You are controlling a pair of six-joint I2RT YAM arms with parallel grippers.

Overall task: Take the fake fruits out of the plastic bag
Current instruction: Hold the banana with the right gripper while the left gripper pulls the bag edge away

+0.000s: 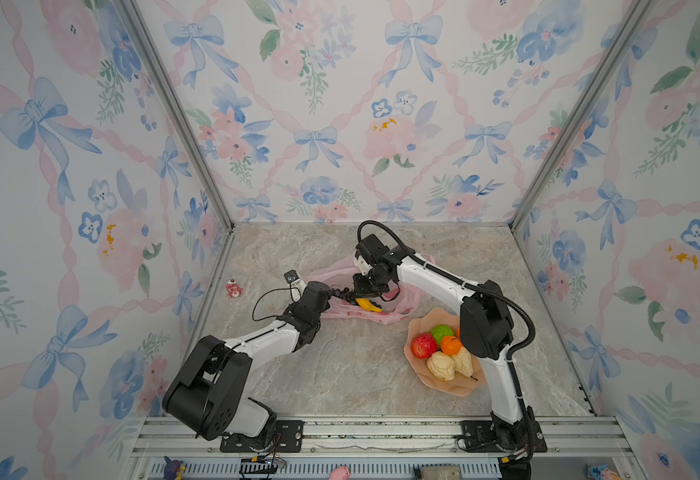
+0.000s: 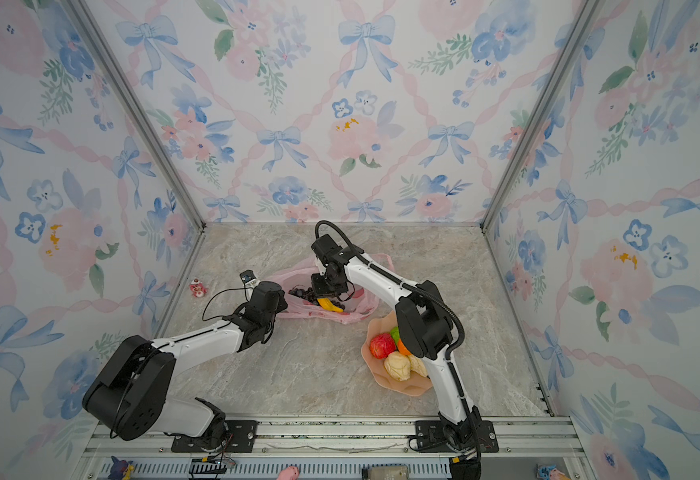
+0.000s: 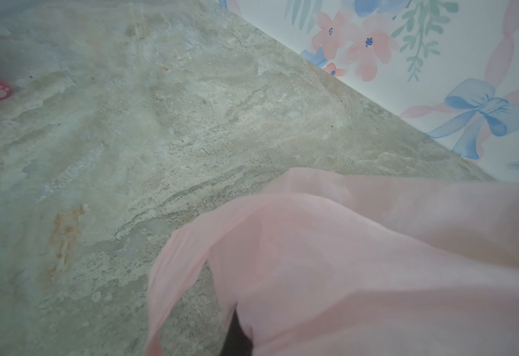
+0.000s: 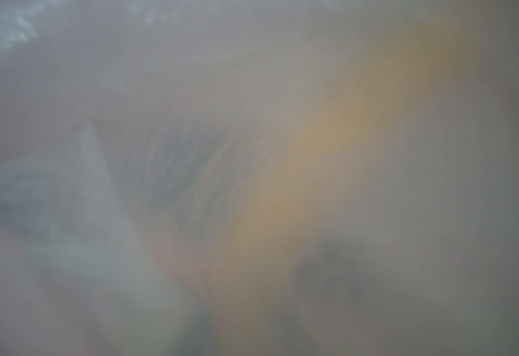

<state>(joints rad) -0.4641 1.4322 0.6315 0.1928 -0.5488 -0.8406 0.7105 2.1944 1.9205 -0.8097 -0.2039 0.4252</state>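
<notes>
The pink plastic bag lies crumpled at the table's middle in both top views. My left gripper is shut on its left edge; in the left wrist view pink film drapes over one dark finger. My right gripper reaches into the bag's mouth and is shut on a yellow banana, which shows as a blurred yellow streak in the right wrist view. Dark purple grapes lie in the bag beside it. Red, green and orange fruits and two pale pears sit on the plate.
The peach scalloped plate stands at the front right, partly under my right arm. A small red-and-white figurine sits near the left wall. Flowered walls close in the marble table on three sides.
</notes>
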